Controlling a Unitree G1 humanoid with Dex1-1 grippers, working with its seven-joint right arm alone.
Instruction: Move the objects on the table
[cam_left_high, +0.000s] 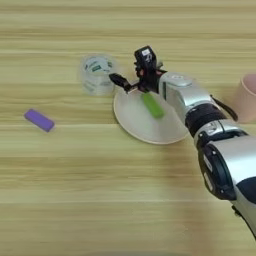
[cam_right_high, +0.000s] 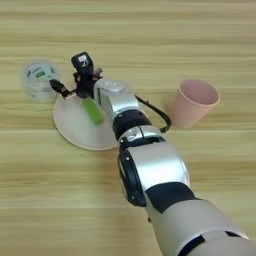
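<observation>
One purple block (cam_left_high: 39, 120) far left on the wooden surface (cam_left_high: 100, 200), one clear tape roll (cam_left_high: 98, 74), one cream plate (cam_left_high: 145, 120) carrying one green block (cam_left_high: 152, 105), one pink cup (cam_right_high: 196, 102). Right gripper (cam_left_high: 131, 72) over the plate's rim, fingers spread, grasping nothing; forearm hides part of the plate.

Both views are filled by the counter (cam_left_high: 125, 200), the task's items on it, and the robot's arm. Nothing outside the task can be made out in either view, near or far, left or right.
</observation>
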